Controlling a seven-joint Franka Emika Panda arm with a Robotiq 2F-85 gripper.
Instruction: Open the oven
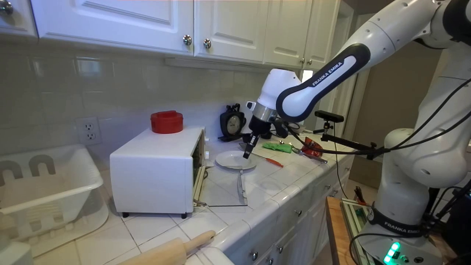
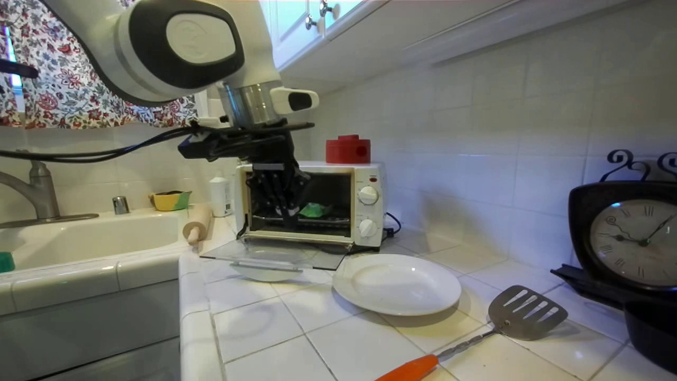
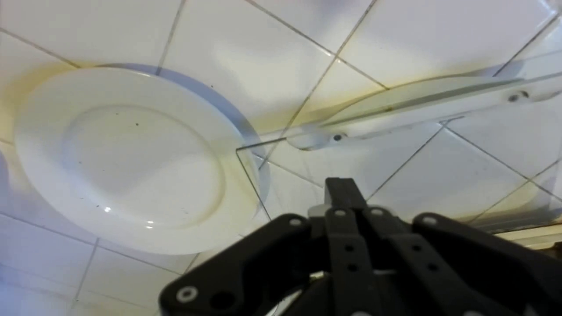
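The white oven stands on the tiled counter; it also shows in an exterior view, with a green item inside. Its glass door is swung down and lies about level, low over the counter. In the wrist view the door glass and its pale handle show, with one corner over a plate. My gripper is in front of the oven, apart from the door. In the wrist view its fingertips are together with nothing between them; it also shows in an exterior view.
A white plate sits beside the door, and an orange-handled spatula lies near it. A red container stands on the oven. A dish rack, rolling pin and clock are around. Cabinets hang above.
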